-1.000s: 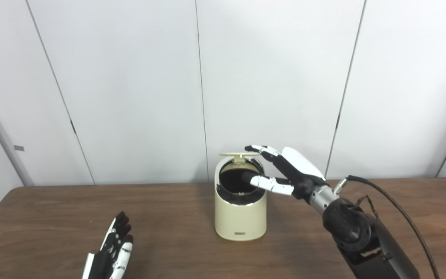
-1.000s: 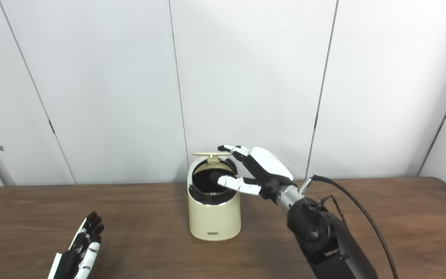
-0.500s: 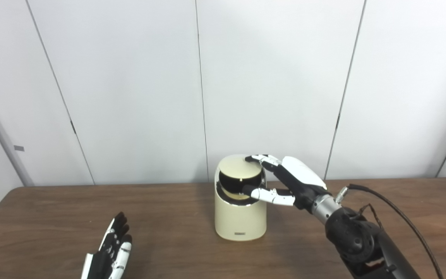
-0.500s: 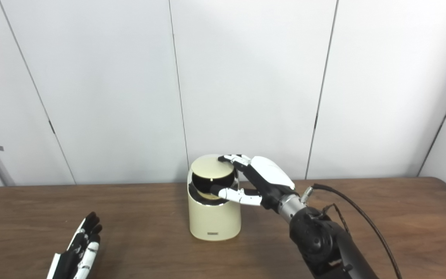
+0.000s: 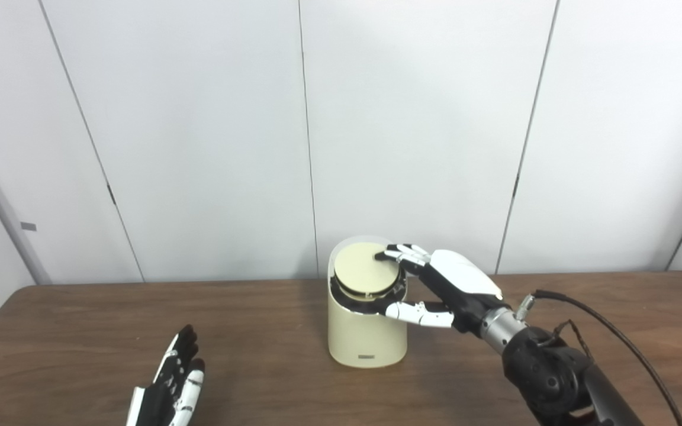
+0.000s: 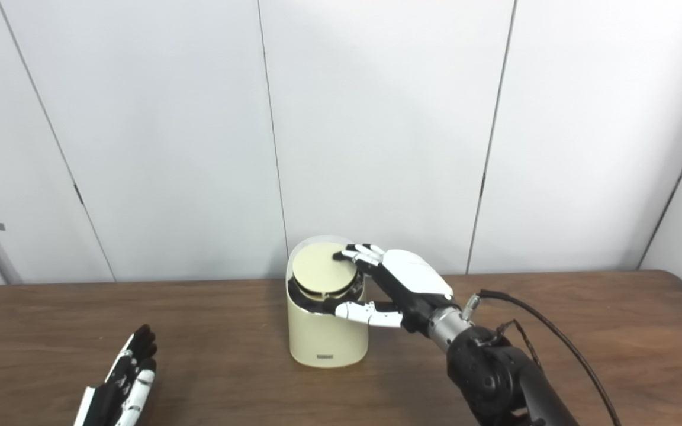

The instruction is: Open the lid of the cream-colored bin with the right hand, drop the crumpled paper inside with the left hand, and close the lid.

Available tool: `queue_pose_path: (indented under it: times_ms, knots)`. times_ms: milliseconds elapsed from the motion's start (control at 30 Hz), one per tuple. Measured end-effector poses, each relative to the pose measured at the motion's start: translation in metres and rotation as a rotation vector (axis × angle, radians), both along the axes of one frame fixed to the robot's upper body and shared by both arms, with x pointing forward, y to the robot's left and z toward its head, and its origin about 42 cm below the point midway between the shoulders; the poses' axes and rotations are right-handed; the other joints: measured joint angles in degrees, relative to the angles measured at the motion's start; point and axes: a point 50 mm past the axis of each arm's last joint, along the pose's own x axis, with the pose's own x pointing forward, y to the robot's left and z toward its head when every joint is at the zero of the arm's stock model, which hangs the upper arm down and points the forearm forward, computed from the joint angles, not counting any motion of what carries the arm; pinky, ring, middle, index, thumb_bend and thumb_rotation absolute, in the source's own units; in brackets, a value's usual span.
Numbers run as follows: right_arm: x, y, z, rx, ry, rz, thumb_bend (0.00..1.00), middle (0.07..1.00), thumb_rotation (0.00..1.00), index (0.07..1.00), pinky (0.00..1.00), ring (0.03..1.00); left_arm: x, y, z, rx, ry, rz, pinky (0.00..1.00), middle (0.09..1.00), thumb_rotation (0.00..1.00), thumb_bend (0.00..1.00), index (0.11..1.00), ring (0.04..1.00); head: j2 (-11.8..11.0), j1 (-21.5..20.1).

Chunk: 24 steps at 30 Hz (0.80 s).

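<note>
Right hand (image 5: 444, 287) lies spread — fingers (image 5: 399, 255) on the cream bin's (image 5: 367, 337) nearly lowered lid (image 5: 366, 276), gripping nothing.

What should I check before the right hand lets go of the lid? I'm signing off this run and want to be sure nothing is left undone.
1. Lid down flat in the top of the cream-colored bin: not yet, its front edge is still slightly raised.
2. Right hand fingertips on the lid's right edge, thumb at the bin's front rim: ok.
3. Bin upright on the table: ok.
4. Crumpled paper inside: cannot tell; none shows on the table, and the nearly closed lid hides the inside.
5. Left hand empty, fingers apart, held above the table away from the bin: ok.
6. Cable at the right wrist off the bin: ok.
</note>
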Motion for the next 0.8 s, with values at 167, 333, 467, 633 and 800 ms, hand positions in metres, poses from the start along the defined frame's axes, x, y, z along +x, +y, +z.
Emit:
queue_pose_path:
  times_ms: [167,333,467,633,800]
  knots:
    - [-0.0033,0.0005,0.0005,-0.012,0.001,0.008,0.56,0.955,0.93,0.853,0.94,1.000,0.0001,-0.0001,0.0000,-0.009,-0.001,-0.002,1.00,0.959,0.58,0.32,0.968,0.962,0.4,-0.1]
    - [-0.0046,0.0018,-0.0019,-0.030,0.002,0.012,0.55,0.960,0.94,0.859,0.93,1.000,0.0002,-0.0003,0.0000,-0.008,-0.001,-0.004,0.99,0.958,0.59,0.34,0.966,0.958,0.4,-0.1]
    - [-0.0053,0.0034,-0.0030,-0.042,-0.001,0.014,0.55,0.962,0.92,0.869,0.94,1.000,0.0002,-0.0003,0.0000,-0.008,-0.001,-0.002,0.98,0.953,0.59,0.34,0.963,0.951,0.8,0.0]
    - [-0.0075,0.0060,-0.0055,-0.064,-0.009,0.019,0.54,0.966,0.91,0.867,0.96,1.000,0.0002,-0.0003,-0.0001,-0.010,-0.001,0.000,0.99,0.952,0.58,0.35,0.963,0.955,1.1,0.1]
    - [-0.0097,0.0091,-0.0070,-0.085,-0.034,0.043,0.55,0.962,0.91,0.844,0.97,1.000,0.0002,-0.0003,-0.0003,-0.014,0.002,0.000,0.99,0.957,0.58,0.36,0.969,0.957,1.4,0.1]
